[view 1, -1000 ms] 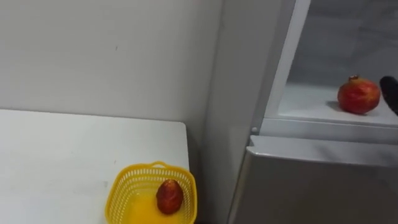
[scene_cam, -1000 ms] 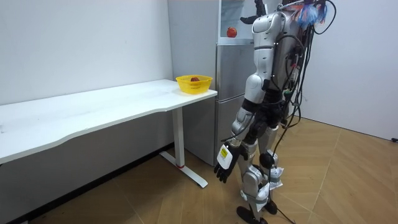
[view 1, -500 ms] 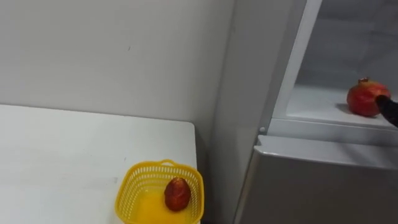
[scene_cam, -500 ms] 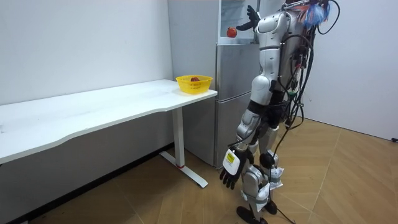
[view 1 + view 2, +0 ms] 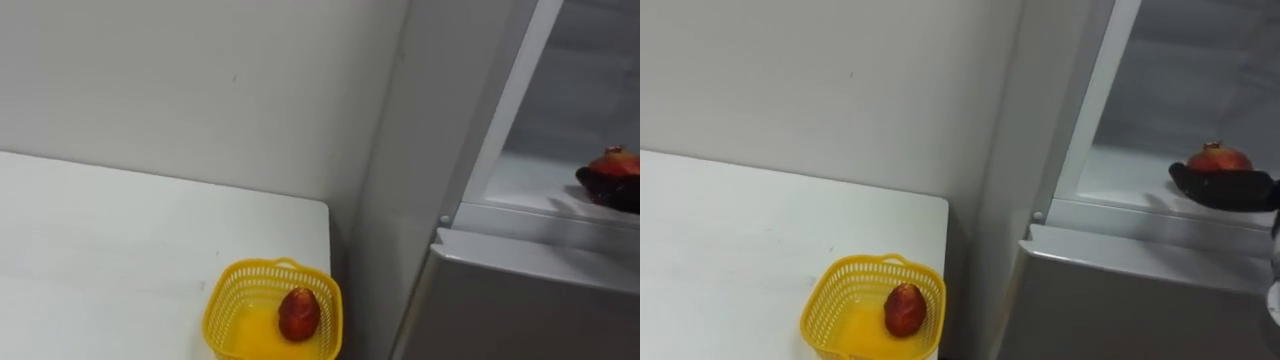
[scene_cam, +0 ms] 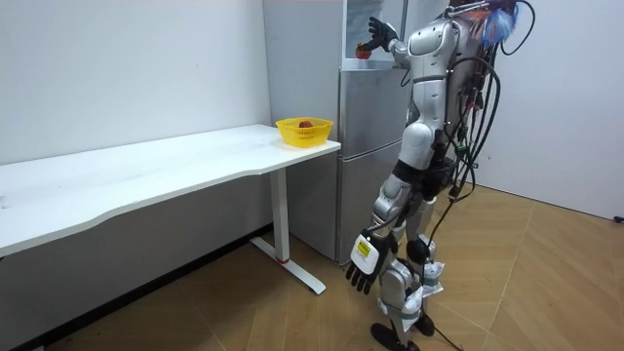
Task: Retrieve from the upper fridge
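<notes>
A red pomegranate [image 5: 1218,157] lies on the white shelf of the open upper fridge [image 5: 1120,180]. My right hand [image 5: 1225,190] reaches in from the right. Its dark fingers lie fairly straight across the front lower part of the fruit and touch it. In the room view I stand upright in front of the fridge with the right hand [image 6: 378,32] raised at the pomegranate [image 6: 364,48]. My left hand [image 6: 363,263] hangs low by my leg with relaxed fingers.
A yellow basket [image 5: 825,300] holding one red fruit [image 5: 903,308] stands at the near corner of the white table [image 5: 720,240], left of the fridge. The shut grey lower fridge door [image 5: 1120,300] is below the shelf. The wall is behind the table.
My right hand has moved left along the shelf onto the pomegranate, which it only neared before. The eye views have shifted with my head. The left hand has swung slightly.
</notes>
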### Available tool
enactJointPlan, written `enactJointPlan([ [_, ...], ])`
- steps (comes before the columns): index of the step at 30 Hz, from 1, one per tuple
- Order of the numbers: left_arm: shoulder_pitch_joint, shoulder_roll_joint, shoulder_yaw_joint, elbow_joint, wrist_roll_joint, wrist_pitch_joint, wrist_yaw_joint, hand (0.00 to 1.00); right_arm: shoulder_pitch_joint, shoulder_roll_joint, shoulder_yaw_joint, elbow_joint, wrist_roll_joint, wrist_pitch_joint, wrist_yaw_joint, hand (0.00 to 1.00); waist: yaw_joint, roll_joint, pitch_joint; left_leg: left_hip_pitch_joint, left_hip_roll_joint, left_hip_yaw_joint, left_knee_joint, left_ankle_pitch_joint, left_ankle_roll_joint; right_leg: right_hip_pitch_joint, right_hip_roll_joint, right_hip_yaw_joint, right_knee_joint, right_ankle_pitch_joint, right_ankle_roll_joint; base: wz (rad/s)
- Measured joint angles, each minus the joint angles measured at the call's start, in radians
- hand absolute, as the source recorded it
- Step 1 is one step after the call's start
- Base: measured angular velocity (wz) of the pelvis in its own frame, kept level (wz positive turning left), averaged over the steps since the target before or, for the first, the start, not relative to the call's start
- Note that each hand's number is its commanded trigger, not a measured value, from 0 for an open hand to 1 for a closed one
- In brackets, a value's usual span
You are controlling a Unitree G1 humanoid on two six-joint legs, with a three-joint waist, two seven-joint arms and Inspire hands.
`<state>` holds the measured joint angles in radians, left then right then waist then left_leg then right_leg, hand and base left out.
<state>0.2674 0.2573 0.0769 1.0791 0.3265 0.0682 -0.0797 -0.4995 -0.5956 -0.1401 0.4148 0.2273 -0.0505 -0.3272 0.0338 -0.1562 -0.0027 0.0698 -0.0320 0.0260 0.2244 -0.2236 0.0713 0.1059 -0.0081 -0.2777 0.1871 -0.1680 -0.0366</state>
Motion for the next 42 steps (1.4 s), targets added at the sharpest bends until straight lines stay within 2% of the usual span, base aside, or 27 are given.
enactJointPlan([
  [5, 0.015, 0.0, 0.001, 0.0, 0.0, 0.012, 0.0, 0.0, -0.024, -0.015, 0.004, 0.091, 0.004, 0.014, 0.057, 0.0, -0.001, 0.001, -0.0001, -0.003, 0.0, -0.001, 0.001, 0.0, 0.0, -0.002, 0.0, 0.001, -0.001, 0.0, 0.0, 0.0],
  [13, 0.03, 0.01, 0.0, -0.001, -0.001, 0.031, 0.004, 0.0, -0.071, -0.079, 0.078, 0.141, 0.007, 0.037, 0.07, 0.0, -0.002, 0.005, -0.0037, -0.005, 0.001, -0.004, -0.002, 0.001, -0.002, -0.003, 0.002, 0.0, -0.002, 0.0, 0.0, 0.0],
  [21, 0.03, 0.014, 0.0, -0.001, -0.001, 0.042, 0.01, 0.0, -0.072, -0.079, 0.104, 0.143, 0.015, 0.06, 0.07, 0.0, 0.003, 0.003, -0.0048, -0.001, 0.001, -0.004, -0.002, 0.001, -0.002, -0.001, 0.002, 0.0, -0.002, 0.0, 0.0, 0.0],
  [32, 0.03, 0.026, 0.001, -0.004, -0.002, 0.048, 0.012, 0.0, -0.101, -0.082, 0.119, 0.204, 0.057, 0.061, 0.081, 0.0, 0.002, 0.0, -0.0062, 0.0, 0.001, -0.004, -0.002, 0.002, -0.003, 0.0, 0.002, 0.0, -0.001, 0.0, 0.0, 0.0],
  [42, 0.05, 0.026, 0.0, -0.071, 0.0, 0.056, 0.011, 0.0, -0.101, -0.082, 0.117, 0.204, 0.231, 0.065, 0.09, 0.0, -0.002, 0.01, -0.003, -0.007, 0.0, -0.01, 0.001, 0.002, -0.003, -0.002, 0.0, -0.016, -0.001, 0.0, 0.0, 0.02],
])
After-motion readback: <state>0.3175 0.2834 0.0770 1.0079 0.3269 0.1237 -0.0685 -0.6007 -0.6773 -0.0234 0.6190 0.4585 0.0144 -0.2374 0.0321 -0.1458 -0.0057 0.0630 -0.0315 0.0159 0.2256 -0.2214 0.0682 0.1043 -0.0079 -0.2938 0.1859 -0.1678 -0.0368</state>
